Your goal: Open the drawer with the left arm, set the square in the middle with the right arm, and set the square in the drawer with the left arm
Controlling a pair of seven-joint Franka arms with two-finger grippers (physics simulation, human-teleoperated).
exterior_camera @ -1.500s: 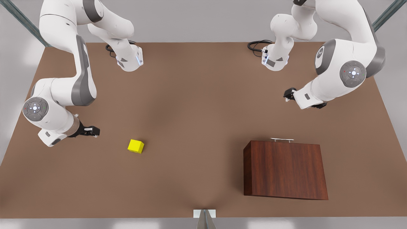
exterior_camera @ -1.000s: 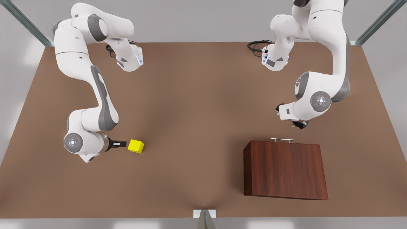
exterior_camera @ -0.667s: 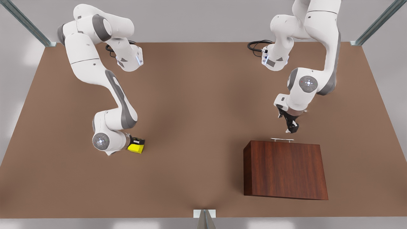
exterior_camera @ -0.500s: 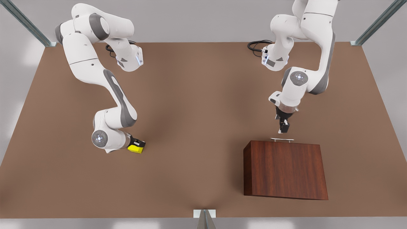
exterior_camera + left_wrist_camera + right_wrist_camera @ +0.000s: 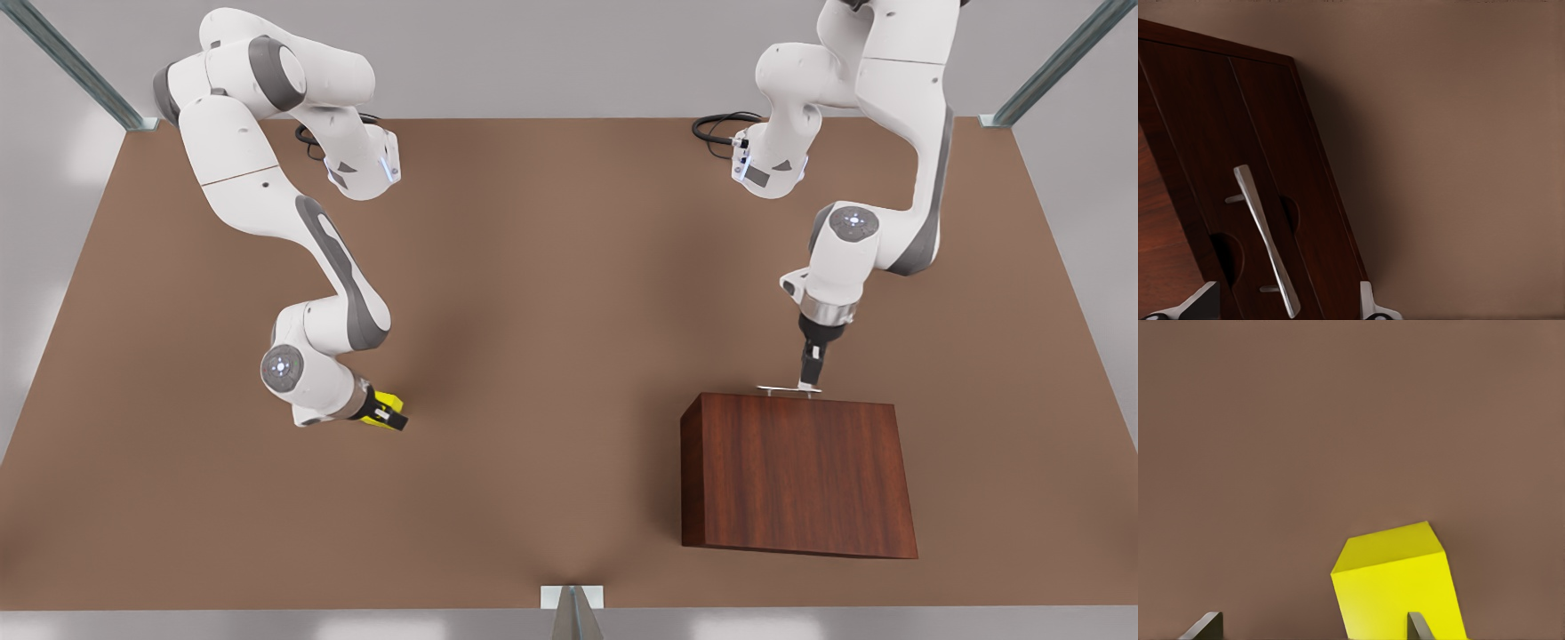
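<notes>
The left hand (image 5: 809, 380) is being held open at the handle (image 5: 789, 389) of the drawer (image 5: 1211, 133). In the left wrist view its two fingertips are being shown on either side of the silver bar, with nothing gripped. The bar is lying between the fingers, nearer one tip than the other and skewed to the line between them. Before closing, the hand is best centred on the bar and turned square to it, so that both pads are being pressed evenly. The pull should then be directed straight away from the drawer front, towards the arm's own base, because an oblique pull is likely to bind the tray or shift the cabinet (image 5: 796, 476).

Beyond the hand, the drawer is being presented flush with the cabinet, fully closed. Its contents cannot be told, since the interior is hidden.

Well apart from the left hand, across the table (image 5: 551, 311), the right hand (image 5: 387, 415) is being held low over the square (image 5: 382, 398). Its fingers are spread wide and nothing is clamped. In the right wrist view the square (image 5: 1395, 587) is being shown off-centre, with one fingertip in front of its face instead of beside it. The square is resting on the table, not yet at the middle.
</notes>
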